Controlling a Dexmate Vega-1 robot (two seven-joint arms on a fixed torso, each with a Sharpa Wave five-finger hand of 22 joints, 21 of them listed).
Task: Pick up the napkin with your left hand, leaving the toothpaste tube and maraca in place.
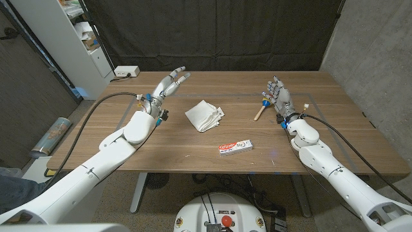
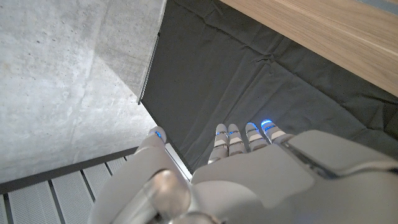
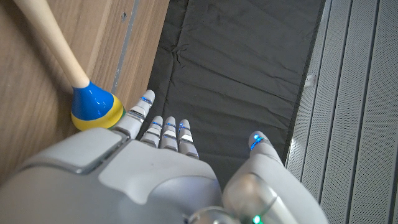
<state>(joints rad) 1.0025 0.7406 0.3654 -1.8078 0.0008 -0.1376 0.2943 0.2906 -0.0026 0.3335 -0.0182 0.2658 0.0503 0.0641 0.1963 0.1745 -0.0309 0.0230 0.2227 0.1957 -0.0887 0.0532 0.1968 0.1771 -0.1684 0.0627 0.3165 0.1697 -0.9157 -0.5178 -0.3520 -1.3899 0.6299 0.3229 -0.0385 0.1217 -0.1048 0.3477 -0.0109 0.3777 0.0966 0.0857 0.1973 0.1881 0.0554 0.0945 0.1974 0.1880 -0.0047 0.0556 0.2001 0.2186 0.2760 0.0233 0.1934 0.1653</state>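
A crumpled white napkin (image 1: 205,115) lies on the wooden table (image 1: 193,145) near its middle. A toothpaste tube (image 1: 235,147) in a white and red box lies in front of it. The maraca (image 1: 261,107), with a wooden handle and a blue and yellow head (image 3: 94,107), lies right of the napkin. My left hand (image 1: 166,87) hovers left of the napkin, fingers stretched out and apart, holding nothing. My right hand (image 1: 279,98) stands just right of the maraca, fingers spread, empty.
A white power strip (image 1: 127,71) sits at the table's far left corner. A white shelf unit (image 1: 80,38) stands beyond the left edge. A black curtain (image 1: 219,32) hangs behind the table.
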